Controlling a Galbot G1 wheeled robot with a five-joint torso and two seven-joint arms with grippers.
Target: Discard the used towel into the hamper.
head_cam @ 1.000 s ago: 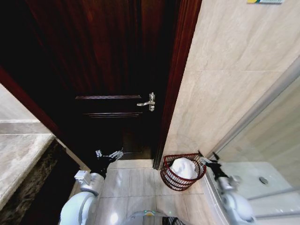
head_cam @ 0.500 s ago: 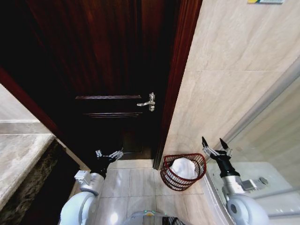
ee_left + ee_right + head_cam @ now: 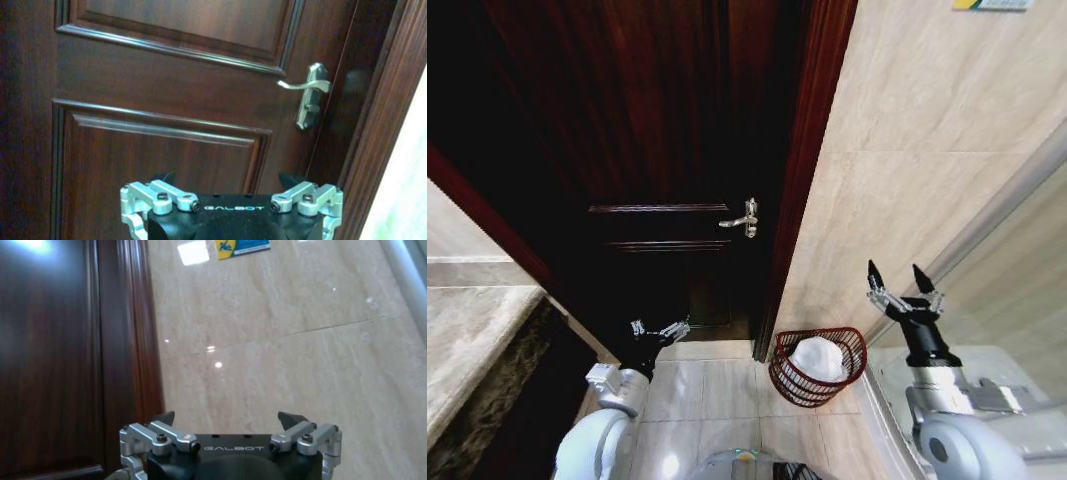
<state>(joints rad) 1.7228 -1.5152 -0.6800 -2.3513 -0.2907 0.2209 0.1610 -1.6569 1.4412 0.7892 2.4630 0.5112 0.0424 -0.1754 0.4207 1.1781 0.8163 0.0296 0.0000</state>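
Right claw [image 3: 906, 283] has lifted up and away from the hamper [image 3: 818, 366], fingers spread, empty. White towel [image 3: 817, 357] sits inside the hamper, so the drop looks done. Left claw [image 3: 660, 330] parked left of the hamper, open.

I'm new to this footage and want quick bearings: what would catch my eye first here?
The reddish wire hamper on the tiled floor by the beige wall, with a white towel bundled inside it. Just to its right the right gripper is raised with fingers spread, empty, pointing at the wall. A tall dark wooden door with a silver handle looms behind, and the left gripper sits low, open, facing it.
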